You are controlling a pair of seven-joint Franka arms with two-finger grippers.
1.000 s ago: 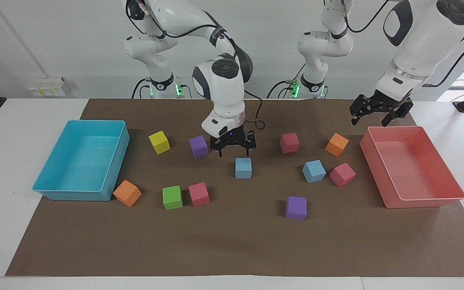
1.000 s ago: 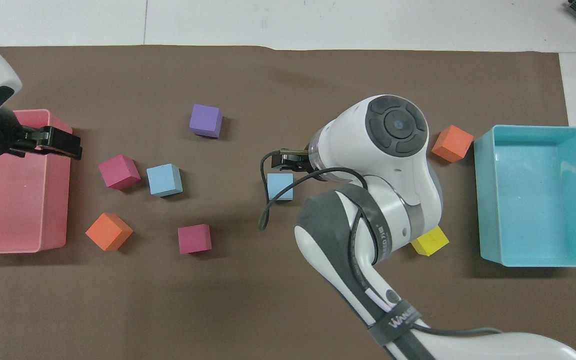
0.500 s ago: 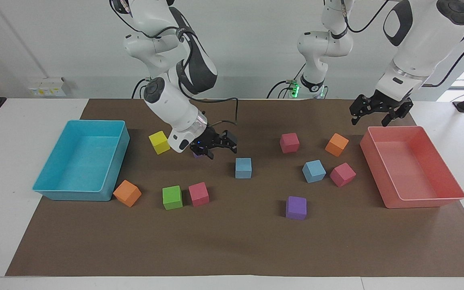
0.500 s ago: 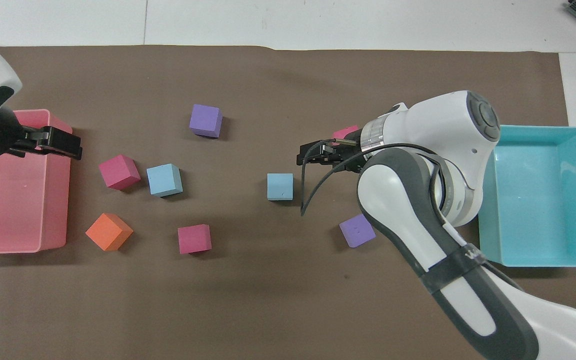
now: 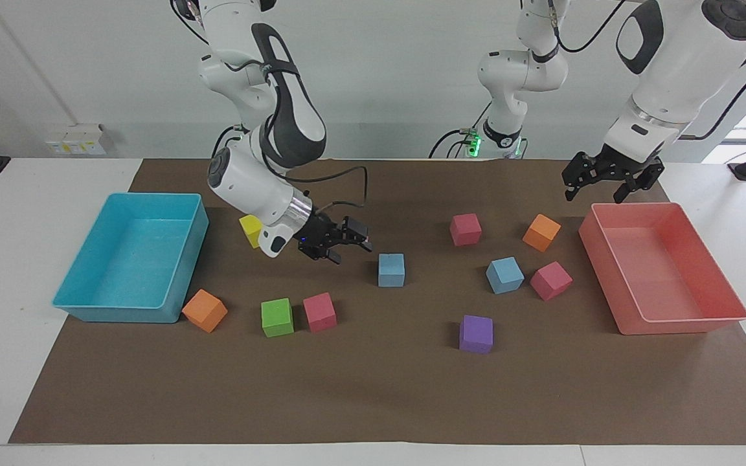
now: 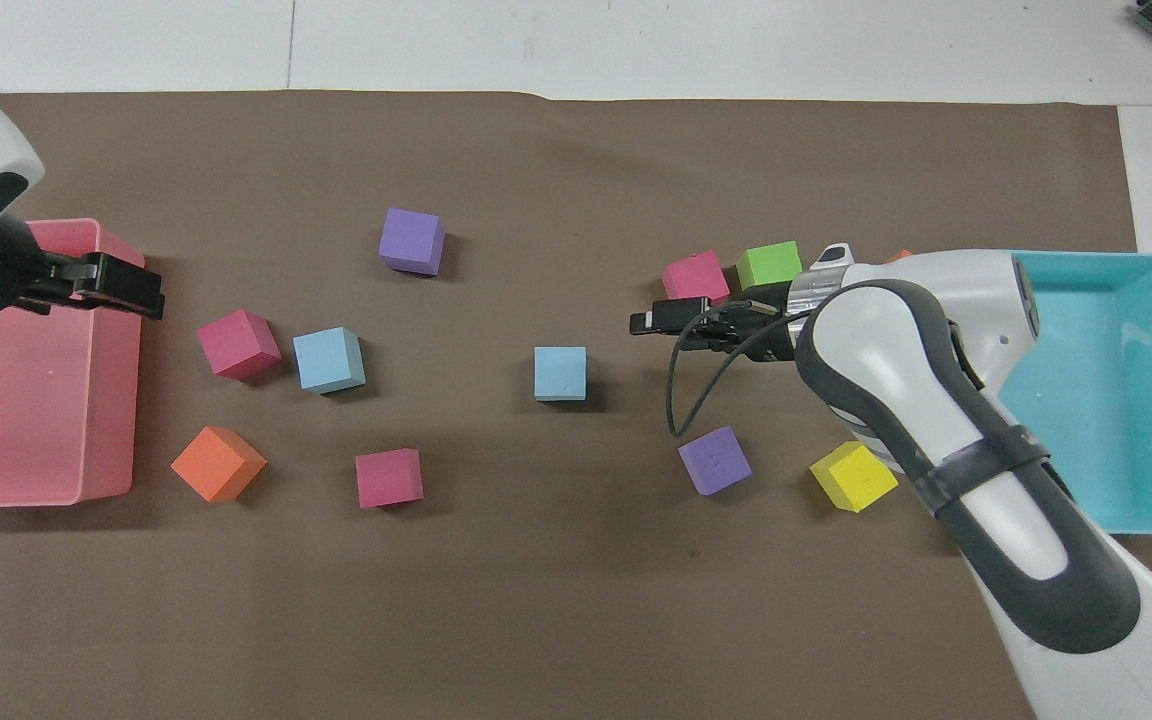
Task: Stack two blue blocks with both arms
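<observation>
Two blue blocks point(image 5: 391, 270) point(image 5: 504, 274) are seen apart on the worktop point(image 5: 373, 388), unstacked. The right gripper point(image 5: 347, 241) (fingers spread, empty) hangs beside one; the left gripper point(image 5: 609, 176) waits, open. Light, soft foam is judged; flat opposite sides should be pinched.

Two light sky-blue matte cubes, each resting flat on the brown mat, unstacked and well apart. The first blue block point(image 5: 391, 270) point(image 6: 560, 373) lies near the middle of the mat, its sides square to the mat's edges. The second blue block point(image 5: 504, 275) point(image 6: 329, 360) lies toward the left arm's end, turned slightly, just beside a magenta cube point(image 5: 550, 280) point(image 6: 239, 343).
</observation>
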